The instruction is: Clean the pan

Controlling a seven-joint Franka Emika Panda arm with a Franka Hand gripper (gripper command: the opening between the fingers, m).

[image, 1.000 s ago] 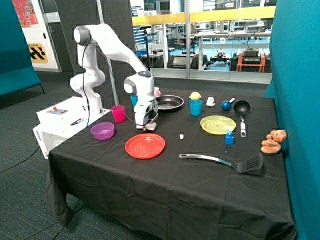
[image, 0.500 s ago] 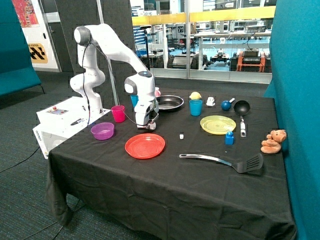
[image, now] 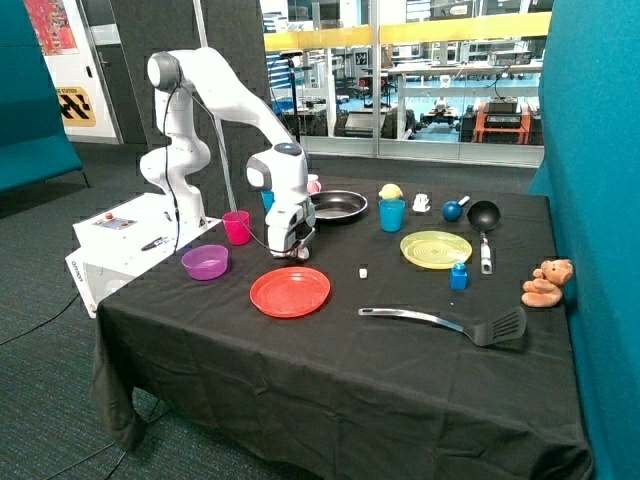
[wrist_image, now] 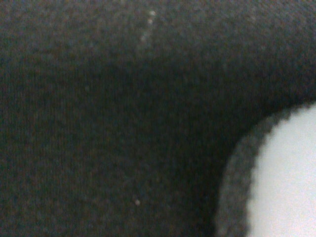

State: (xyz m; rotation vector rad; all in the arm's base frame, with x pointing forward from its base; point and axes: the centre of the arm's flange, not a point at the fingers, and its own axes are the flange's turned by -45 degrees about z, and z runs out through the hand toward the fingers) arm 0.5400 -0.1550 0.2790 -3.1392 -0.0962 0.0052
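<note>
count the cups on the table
3. A pink cup beside the purple bowl, a teal cup by the pan, and a blue one partly hidden behind the arm; more may be hidden.

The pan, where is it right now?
In the outside view, the pan sits at the table's far edge, between the gripper and the blue cup.

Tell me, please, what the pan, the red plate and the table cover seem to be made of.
The pan, beyond the end effector, looks like metal: dark inside, shiny reflective rim. The red plate looks like plastic: uniform bright colour, smooth soft sheen. The table cover seems black cloth: matte, hanging in folds at the edge.
</note>
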